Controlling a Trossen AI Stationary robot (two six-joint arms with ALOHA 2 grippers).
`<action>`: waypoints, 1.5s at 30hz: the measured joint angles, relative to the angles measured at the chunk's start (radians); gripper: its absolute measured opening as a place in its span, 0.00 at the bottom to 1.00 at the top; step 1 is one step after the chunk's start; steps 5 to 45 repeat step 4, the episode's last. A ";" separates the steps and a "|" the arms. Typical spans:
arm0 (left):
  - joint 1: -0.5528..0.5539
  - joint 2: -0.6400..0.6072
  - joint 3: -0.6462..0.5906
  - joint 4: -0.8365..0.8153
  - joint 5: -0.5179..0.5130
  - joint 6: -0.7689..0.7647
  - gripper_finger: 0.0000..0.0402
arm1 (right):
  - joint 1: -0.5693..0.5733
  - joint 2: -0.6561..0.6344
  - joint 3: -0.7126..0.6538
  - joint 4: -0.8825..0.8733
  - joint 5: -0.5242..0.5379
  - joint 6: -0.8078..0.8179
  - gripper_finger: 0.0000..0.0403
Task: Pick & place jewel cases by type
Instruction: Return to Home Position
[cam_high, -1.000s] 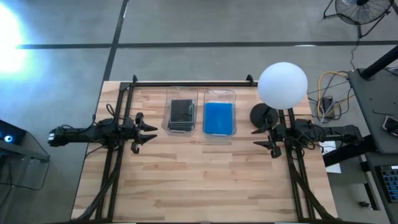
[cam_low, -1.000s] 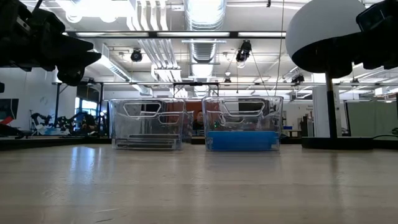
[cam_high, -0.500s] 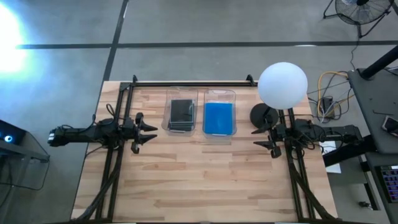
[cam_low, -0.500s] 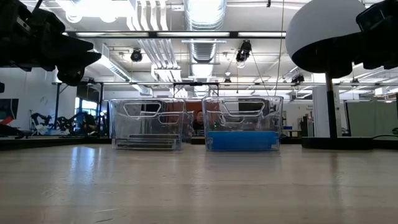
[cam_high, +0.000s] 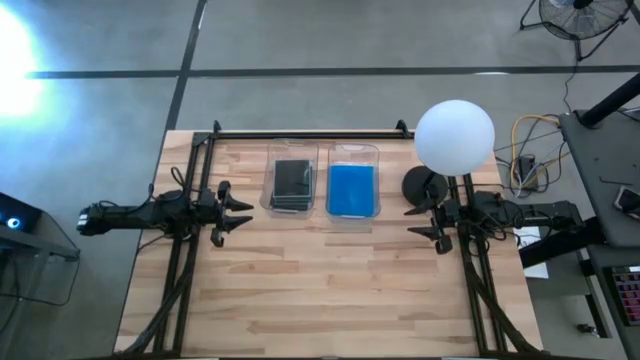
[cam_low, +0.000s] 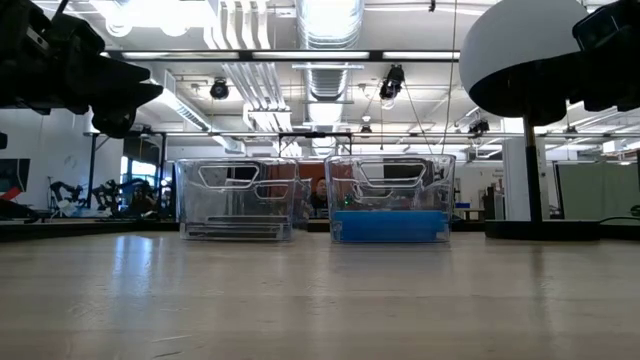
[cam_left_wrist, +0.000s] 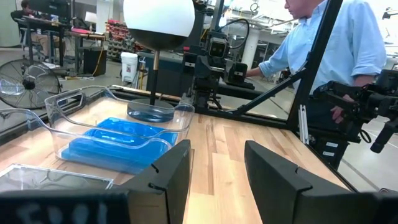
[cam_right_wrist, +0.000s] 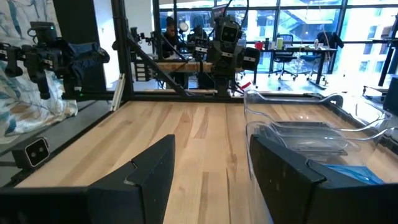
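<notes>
Black jewel cases (cam_high: 292, 183) fill your left bin (cam_high: 293, 150), blue jewel cases (cam_high: 351, 190) the right bin (cam_high: 354, 150); left gripper (cam_high: 243, 212) and right gripper (cam_high: 412, 222) sit fingers spread, empty, at the desk's side edges.

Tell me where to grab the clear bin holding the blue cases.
Probably its thin upper rim, on the side wall facing the right gripper, coming down from above: the clear rounded plastic bin stands upright and open-topped, with translucent blue jewel cases lying flat low inside.
</notes>
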 joint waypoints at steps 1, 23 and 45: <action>0.000 0.000 0.000 0.000 0.000 0.000 0.34 | 0.000 0.000 0.000 0.000 0.000 0.000 0.50; 0.000 0.000 0.000 0.000 0.000 0.000 0.34 | 0.000 0.000 0.000 0.000 0.000 0.000 0.50; 0.000 0.000 0.000 0.000 0.000 0.000 0.34 | 0.000 0.000 0.000 0.000 0.000 0.000 0.50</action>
